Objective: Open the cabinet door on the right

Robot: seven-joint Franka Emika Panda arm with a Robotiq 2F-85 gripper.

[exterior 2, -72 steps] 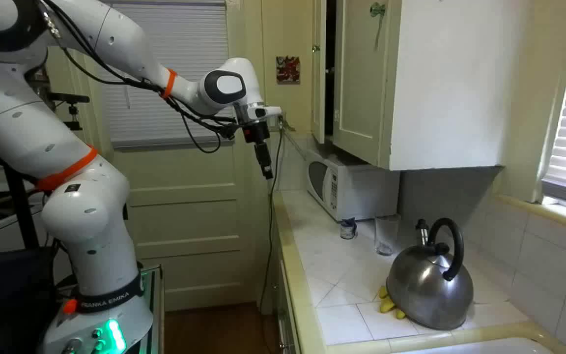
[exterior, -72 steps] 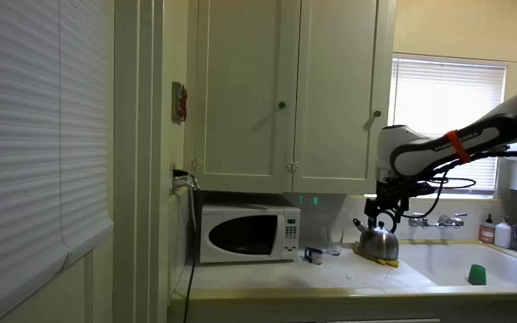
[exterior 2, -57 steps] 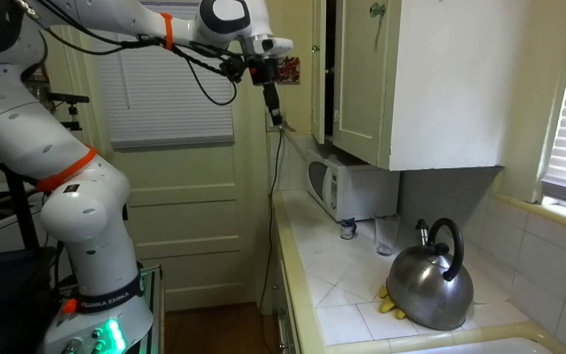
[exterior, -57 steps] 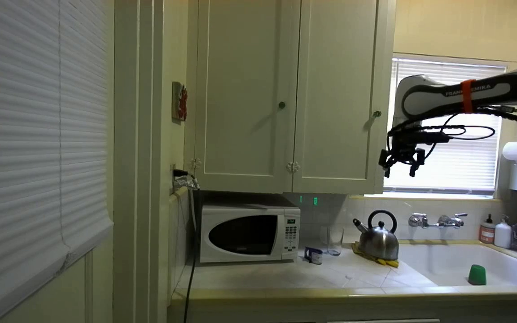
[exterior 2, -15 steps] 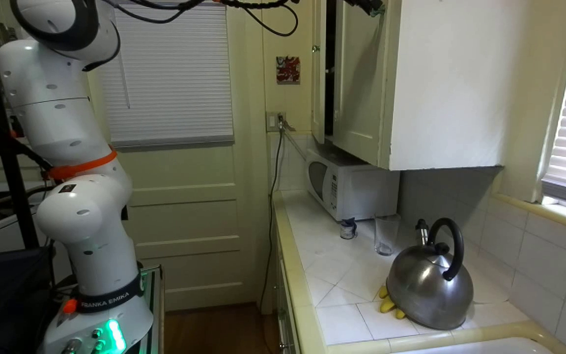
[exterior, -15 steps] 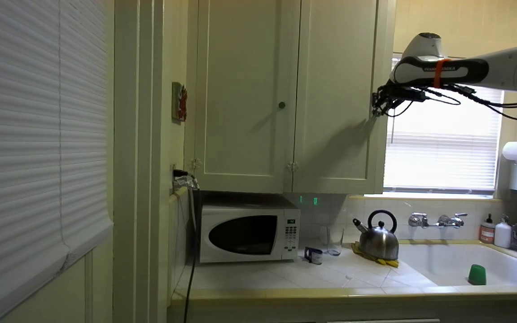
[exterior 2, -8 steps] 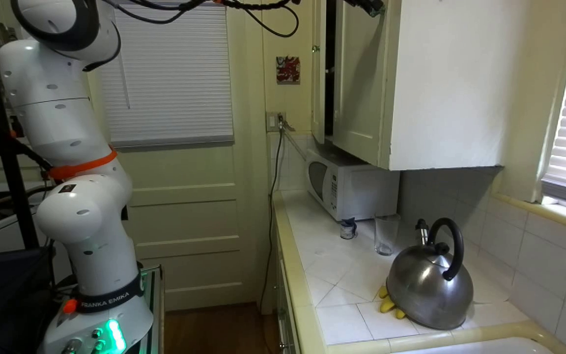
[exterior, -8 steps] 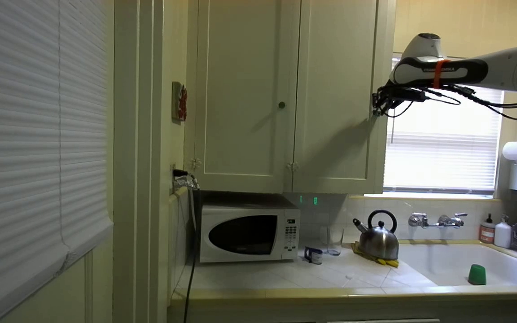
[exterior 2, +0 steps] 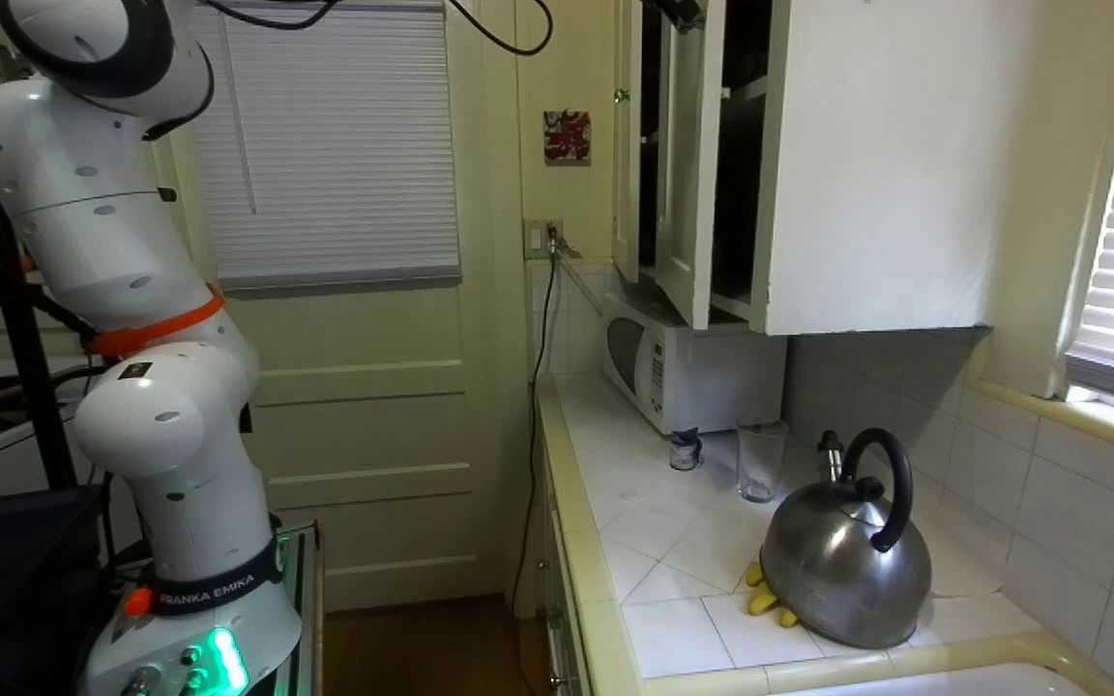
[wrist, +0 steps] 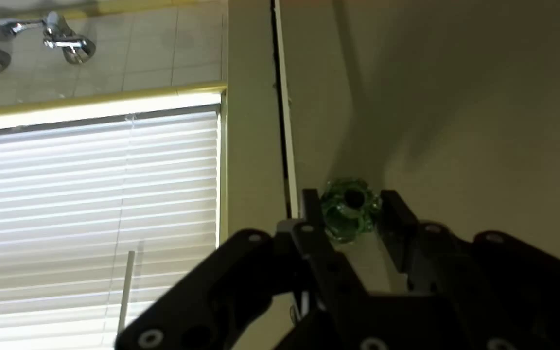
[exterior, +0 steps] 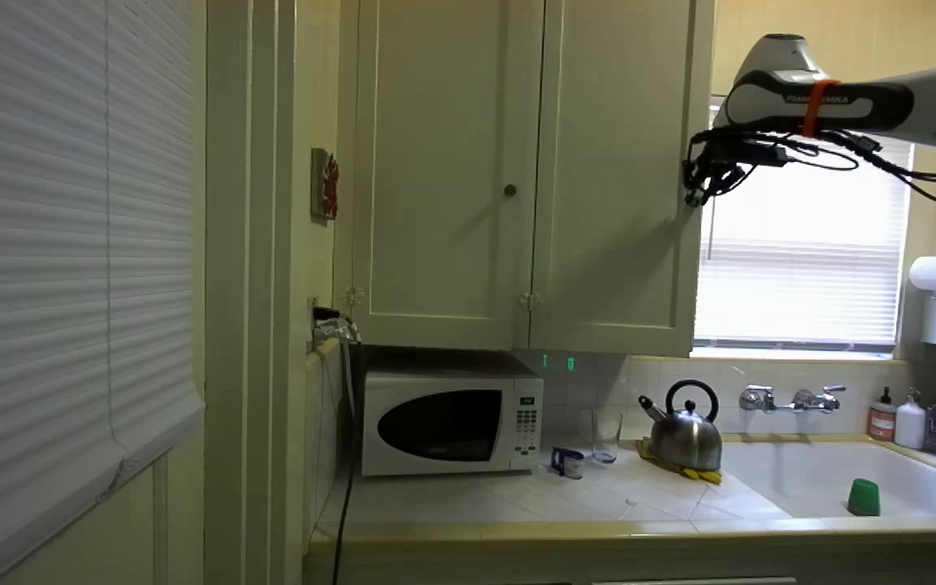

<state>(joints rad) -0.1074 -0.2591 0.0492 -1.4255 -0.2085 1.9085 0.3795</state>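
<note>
The cabinet door on the right, a tall cream panel, stands ajar in both exterior views [exterior: 610, 146] [exterior 2: 685, 184]. Between its free edge and the cabinet frame [exterior 2: 772, 193] a dark gap shows the shelves inside. In the wrist view a green glass knob [wrist: 345, 214] sits near that edge of the door [wrist: 455, 121]. My gripper [wrist: 350, 197] is shut on the knob, one finger on each side. An exterior view has the gripper [exterior: 694, 195] at the door's outer edge, hiding the knob. Only its tip shows at the top of an exterior view [exterior 2: 685, 19].
The matching left door [exterior: 444, 162] is beside it, with a dark gap along its edge [exterior 2: 627, 174]. Below are a microwave [exterior: 452, 422], a drinking glass [exterior 2: 758, 464], a small cup [exterior 2: 685, 450] and a kettle [exterior 2: 847, 570]. A window [wrist: 90, 204] adjoins the cabinet.
Earlier the gripper rose from in front of the counter to the knob. Within the last half second the door has swung out from its frame, and the gripper has moved outward with the knob.
</note>
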